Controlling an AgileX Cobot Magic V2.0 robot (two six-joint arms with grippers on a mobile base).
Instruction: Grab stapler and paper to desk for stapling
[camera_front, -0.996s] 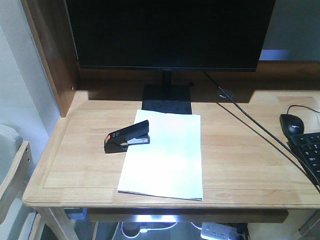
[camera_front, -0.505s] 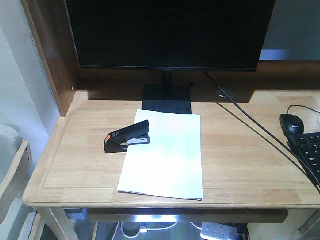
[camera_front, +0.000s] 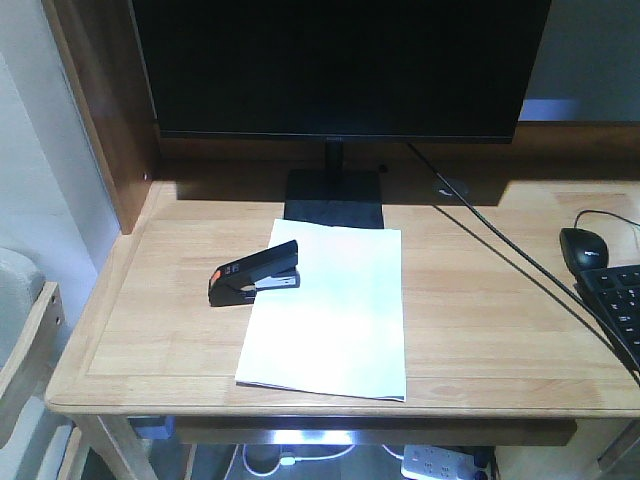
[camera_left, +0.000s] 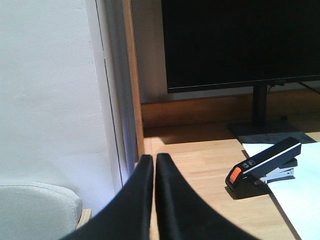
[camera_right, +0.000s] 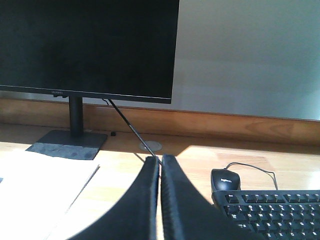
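Both pincers are pressed together, empty: left gripper (camera_left: 154, 159) off the desk's (camera_front: 150, 330) left edge, right gripper (camera_right: 160, 160) near the keyboard (camera_front: 615, 305) and mouse (camera_front: 583, 246). Paper (camera_front: 330, 310) lies mid-desk, the stapler (camera_front: 254, 274) overlapping its far-left corner. Farther back, the monitor (camera_front: 340, 65) stands, unobstructed.

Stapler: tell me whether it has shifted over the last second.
No. The stapler sits in the same spot in front and to the left of the monitor base, its nose over the paper's top-left corner.
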